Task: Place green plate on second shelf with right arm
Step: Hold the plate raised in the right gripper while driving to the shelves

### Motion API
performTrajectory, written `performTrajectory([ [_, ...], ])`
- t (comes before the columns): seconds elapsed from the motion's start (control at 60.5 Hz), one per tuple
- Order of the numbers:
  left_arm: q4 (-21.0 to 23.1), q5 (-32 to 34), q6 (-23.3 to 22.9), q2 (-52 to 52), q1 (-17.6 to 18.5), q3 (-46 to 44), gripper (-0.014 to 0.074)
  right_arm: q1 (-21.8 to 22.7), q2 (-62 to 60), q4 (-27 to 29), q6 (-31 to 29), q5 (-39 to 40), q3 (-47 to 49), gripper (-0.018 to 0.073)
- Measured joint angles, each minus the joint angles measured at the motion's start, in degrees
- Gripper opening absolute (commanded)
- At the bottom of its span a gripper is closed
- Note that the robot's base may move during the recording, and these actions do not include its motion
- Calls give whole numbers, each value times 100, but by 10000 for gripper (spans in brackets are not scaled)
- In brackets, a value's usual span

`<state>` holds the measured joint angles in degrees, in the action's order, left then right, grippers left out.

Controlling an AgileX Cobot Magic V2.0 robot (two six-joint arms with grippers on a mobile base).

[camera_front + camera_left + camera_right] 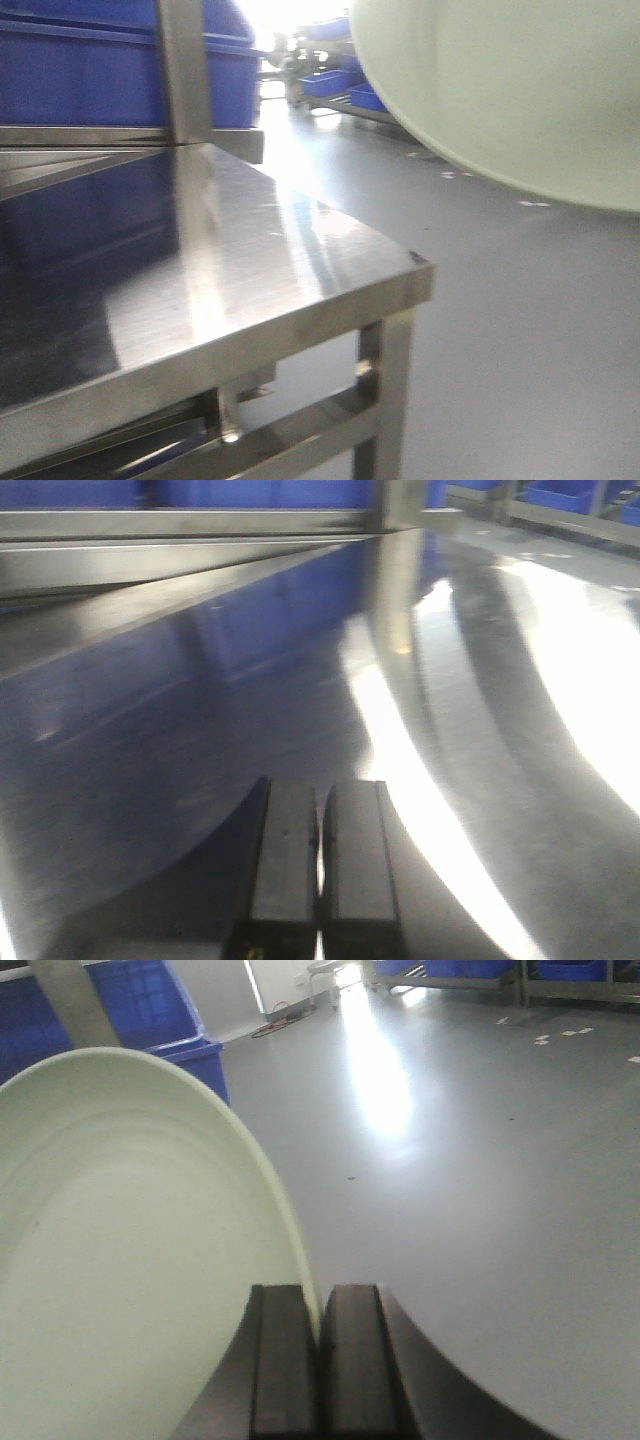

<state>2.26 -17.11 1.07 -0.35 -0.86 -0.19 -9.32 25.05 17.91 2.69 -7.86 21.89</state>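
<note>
The green plate [510, 90] is pale mint, glossy and large; it hangs in the air at the upper right of the front view, right of the steel shelf unit. In the right wrist view the green plate [130, 1260] fills the left half, held on edge. My right gripper [318, 1305] is shut on its rim, one finger on each side. My left gripper [320, 805] is shut and empty, low over the shiny steel shelf top [200, 740].
A steel shelf surface [200, 270] with a sharp near corner [420, 262] and an upright post [185, 70] stands at the left. Blue plastic bins [90, 70] sit behind it. Grey floor [520, 330] lies to the right, with more blue bins [335, 82] far off.
</note>
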Motion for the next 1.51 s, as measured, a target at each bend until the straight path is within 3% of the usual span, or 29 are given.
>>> performTrajectory([
  [1.505, 0, 0, 0, 0, 0, 0, 124, 0, 0, 0, 0, 0, 0, 48],
])
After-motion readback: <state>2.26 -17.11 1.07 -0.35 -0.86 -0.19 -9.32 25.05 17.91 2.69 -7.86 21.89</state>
